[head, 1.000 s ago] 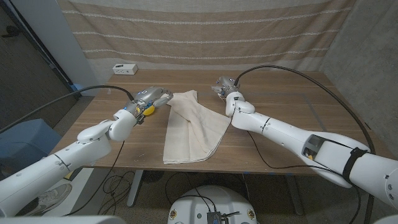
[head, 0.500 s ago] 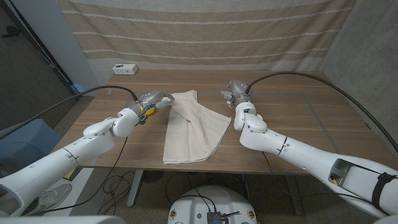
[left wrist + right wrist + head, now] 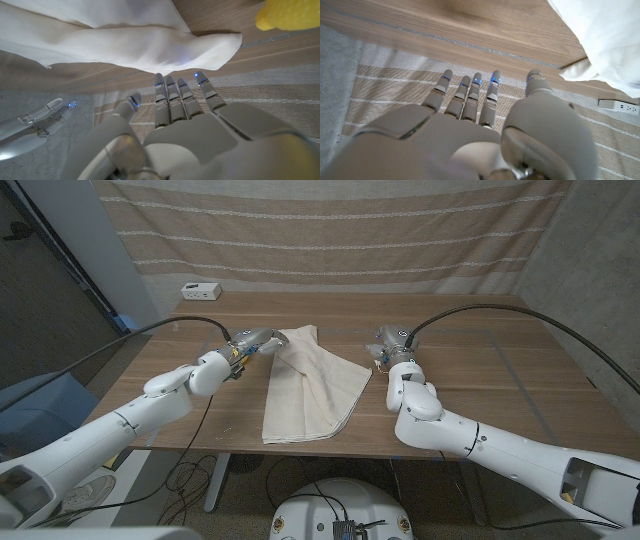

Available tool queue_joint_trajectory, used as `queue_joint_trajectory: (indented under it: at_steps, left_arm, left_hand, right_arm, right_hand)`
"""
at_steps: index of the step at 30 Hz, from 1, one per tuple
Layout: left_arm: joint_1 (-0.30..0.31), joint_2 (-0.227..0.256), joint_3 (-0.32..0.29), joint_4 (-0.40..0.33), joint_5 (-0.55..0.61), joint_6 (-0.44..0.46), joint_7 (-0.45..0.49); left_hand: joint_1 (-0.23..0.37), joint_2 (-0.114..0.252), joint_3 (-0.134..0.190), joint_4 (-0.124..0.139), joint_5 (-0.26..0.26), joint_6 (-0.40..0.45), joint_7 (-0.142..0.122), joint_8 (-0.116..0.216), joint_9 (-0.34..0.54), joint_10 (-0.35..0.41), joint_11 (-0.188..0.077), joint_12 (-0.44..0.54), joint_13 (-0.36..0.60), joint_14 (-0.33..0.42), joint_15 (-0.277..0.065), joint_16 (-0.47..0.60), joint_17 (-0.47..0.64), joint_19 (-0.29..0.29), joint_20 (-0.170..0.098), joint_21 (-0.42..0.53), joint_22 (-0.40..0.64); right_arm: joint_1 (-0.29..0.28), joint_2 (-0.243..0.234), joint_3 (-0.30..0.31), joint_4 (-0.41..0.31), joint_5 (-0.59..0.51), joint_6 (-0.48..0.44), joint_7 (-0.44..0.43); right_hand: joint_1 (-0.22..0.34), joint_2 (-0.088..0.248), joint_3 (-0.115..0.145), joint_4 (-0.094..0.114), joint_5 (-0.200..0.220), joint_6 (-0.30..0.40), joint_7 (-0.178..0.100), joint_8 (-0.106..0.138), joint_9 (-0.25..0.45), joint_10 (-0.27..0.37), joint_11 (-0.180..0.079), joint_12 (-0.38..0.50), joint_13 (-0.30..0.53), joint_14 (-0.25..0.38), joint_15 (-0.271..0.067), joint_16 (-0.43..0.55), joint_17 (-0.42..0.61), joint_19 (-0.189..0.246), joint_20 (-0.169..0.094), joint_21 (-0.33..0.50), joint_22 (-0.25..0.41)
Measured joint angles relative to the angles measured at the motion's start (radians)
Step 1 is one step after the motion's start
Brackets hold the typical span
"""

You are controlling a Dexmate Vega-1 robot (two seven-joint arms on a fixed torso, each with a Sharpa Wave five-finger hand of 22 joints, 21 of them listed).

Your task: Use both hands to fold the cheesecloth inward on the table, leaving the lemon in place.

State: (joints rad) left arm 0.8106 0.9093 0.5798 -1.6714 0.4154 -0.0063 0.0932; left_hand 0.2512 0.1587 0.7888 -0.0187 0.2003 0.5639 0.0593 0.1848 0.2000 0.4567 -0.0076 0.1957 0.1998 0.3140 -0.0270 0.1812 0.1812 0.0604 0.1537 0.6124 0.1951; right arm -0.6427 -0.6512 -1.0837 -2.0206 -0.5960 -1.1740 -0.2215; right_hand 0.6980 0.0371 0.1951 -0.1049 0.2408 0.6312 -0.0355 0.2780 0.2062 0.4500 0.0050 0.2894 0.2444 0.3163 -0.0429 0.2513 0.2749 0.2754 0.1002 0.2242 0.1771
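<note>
The cream cheesecloth lies folded into a long strip at the table's middle, its near end at the front edge. My left hand is at the cloth's far left corner, fingers straight and apart, holding nothing. In the left wrist view that hand points at the cloth's folded edge, with the yellow lemon off to one side. In the head view the lemon peeks out under the left hand. My right hand hovers just right of the cloth, open and empty; its fingers reach past the cloth's corner.
A white power strip sits at the table's far left edge, also seen at the wall end as the strip. A striped curtain hangs behind the table. Cables trail from both wrists.
My right hand has drawn away from the cloth's far right corner, to the right and nearer to me. The left hand has barely shifted. The cloth lies as before.
</note>
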Motion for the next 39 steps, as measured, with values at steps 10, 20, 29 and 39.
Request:
queue_joint_trajectory:
  at_steps: [10,20,29,39]
  left_arm:
    - [-0.015,-0.009,0.015,0.000,0.012,-0.004,-0.015]
    - [-0.020,-0.011,0.023,-0.013,0.022,0.008,-0.029]
    - [-0.015,-0.008,0.024,-0.025,0.026,0.020,-0.033]
    - [-0.011,-0.005,0.020,-0.029,0.025,0.023,-0.033]
  left_hand:
    - [-0.005,0.006,0.002,0.007,0.000,-0.005,-0.005,0.000,-0.005,-0.007,0.000,0.000,0.000,-0.002,-0.002,0.000,-0.002,-0.005,0.006,0.000,0.000]
    - [-0.010,0.001,0.000,0.012,0.000,-0.005,-0.005,0.000,-0.005,-0.007,0.000,0.000,0.000,-0.003,-0.003,0.000,-0.005,-0.005,0.006,0.000,0.000]
    - [-0.010,0.001,0.002,0.015,0.000,-0.005,-0.005,0.000,-0.005,-0.007,0.000,0.000,0.000,-0.003,-0.003,0.000,-0.005,-0.005,0.005,0.000,0.000]
    - [-0.011,0.000,0.002,0.023,0.000,-0.005,-0.005,0.000,-0.005,-0.007,0.000,0.000,0.000,-0.003,-0.003,0.000,-0.005,-0.005,0.005,0.000,0.000]
  right_arm:
    - [-0.030,-0.024,-0.031,-0.051,-0.006,-0.065,0.012]
    - [-0.048,-0.017,-0.048,-0.051,0.025,-0.080,-0.006]
    - [-0.046,0.004,-0.062,-0.020,0.056,-0.053,-0.025]
    - [-0.019,0.026,-0.095,0.029,0.066,-0.041,-0.026]
  right_hand:
    - [-0.010,-0.010,-0.011,0.005,0.000,0.016,0.005,0.011,0.005,0.000,0.000,0.000,0.005,-0.002,0.002,0.000,0.006,0.000,0.000,0.000,0.000]
    - [-0.028,-0.007,-0.018,0.010,0.011,0.001,0.001,0.011,0.006,-0.029,0.008,-0.008,0.009,-0.019,0.000,-0.008,0.013,0.000,0.000,-0.008,0.000]
    - [-0.028,-0.007,-0.018,0.010,0.015,0.001,0.001,0.011,0.006,-0.029,0.008,-0.008,0.009,-0.024,0.005,-0.011,0.016,0.000,0.000,-0.008,0.000]
    - [0.006,0.000,-0.001,-0.016,0.026,0.013,-0.002,0.015,0.006,-0.029,0.007,-0.008,0.014,-0.024,0.005,-0.011,0.015,0.000,0.000,-0.008,0.000]
